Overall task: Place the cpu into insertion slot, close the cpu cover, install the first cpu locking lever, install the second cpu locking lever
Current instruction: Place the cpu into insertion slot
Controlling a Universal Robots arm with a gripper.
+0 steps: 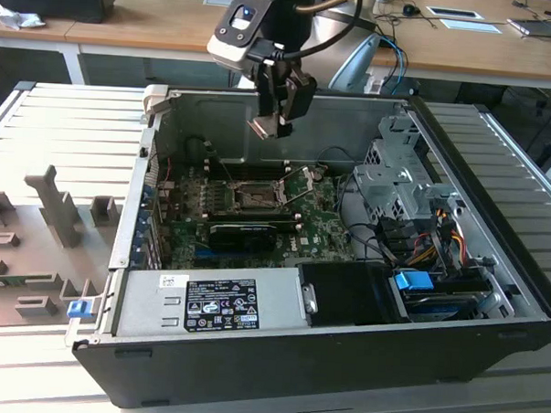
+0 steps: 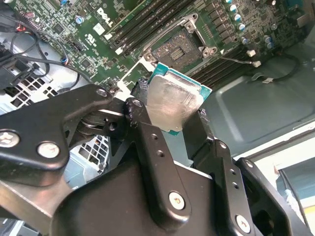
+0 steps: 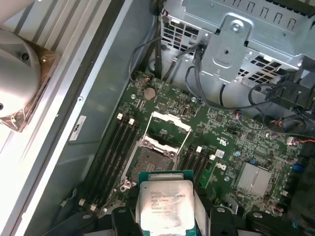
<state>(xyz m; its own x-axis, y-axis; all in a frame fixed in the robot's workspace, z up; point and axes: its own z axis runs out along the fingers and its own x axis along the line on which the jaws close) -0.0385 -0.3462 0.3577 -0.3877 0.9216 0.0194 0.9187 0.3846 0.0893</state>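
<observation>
Exterior view: gripper (image 1: 277, 122) clamps the cpu (image 1: 263, 126) in free air above the open case (image 1: 206, 121); the insertion slot (image 1: 256, 198) lies well below.
Second wrist view: fingers (image 2: 147, 137) pinch opposite cpu edges; we see the slot uncovered beyond.
First wrist view: cpu cover (image 3: 170, 123) stands raised just past the slot.

Flat, even room light falls from above on the open computer case (image 1: 278, 353) in the exterior view. Its black front wall looks dull, and the green circuit board (image 1: 193, 203) inside sits in soft shade. In the second wrist view the cpu (image 2: 172, 103) throws a pale glare off its metal top, while the gripper (image 2: 170, 114), close to the lens, reads dark and slightly soft. In the first wrist view a bright sheen washes out the slatted surface (image 3: 64, 29); the board is evenly lit.
</observation>
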